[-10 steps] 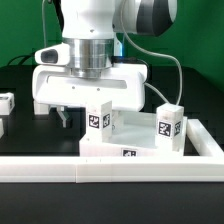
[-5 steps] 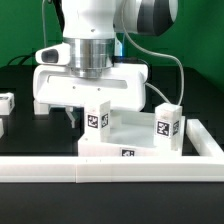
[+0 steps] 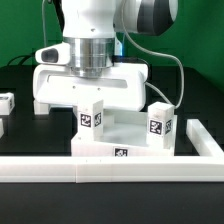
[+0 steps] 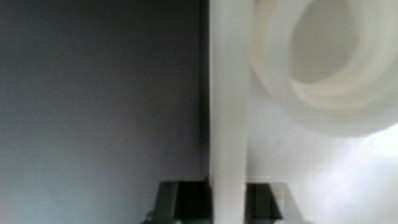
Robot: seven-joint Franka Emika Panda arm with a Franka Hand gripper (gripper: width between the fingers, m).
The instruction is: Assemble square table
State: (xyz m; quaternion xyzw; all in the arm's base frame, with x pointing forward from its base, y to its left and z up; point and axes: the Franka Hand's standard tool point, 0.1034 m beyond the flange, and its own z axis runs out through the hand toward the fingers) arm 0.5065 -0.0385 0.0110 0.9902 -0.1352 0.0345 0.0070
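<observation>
In the exterior view, your square table (image 3: 100, 150) lies at 6 o'clock on the counter (image 3: 30, 140). A first leg (image 3: 92, 115) and a second leg (image 3: 158, 124) stand on it, and a loose leg (image 3: 5, 103) waits at 9 o'clock, so more fitting likely remains. In the wrist view, your tool (image 4: 224, 203) is nearly closed, pinching the rim wall (image 4: 228, 100) beside a corner socket (image 4: 347, 60).

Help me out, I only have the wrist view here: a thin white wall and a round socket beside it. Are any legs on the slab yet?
Observer: Yes, two stand upright on the square table: a leg toward the exterior view's left and a second leg toward its right.
Operator: Any loose ones?
Observer: One loose leg sits apart at the exterior view's left edge.
Operator: Anything in front of the slab?
Observer: A long white border rail runs across just in front of it.
</observation>
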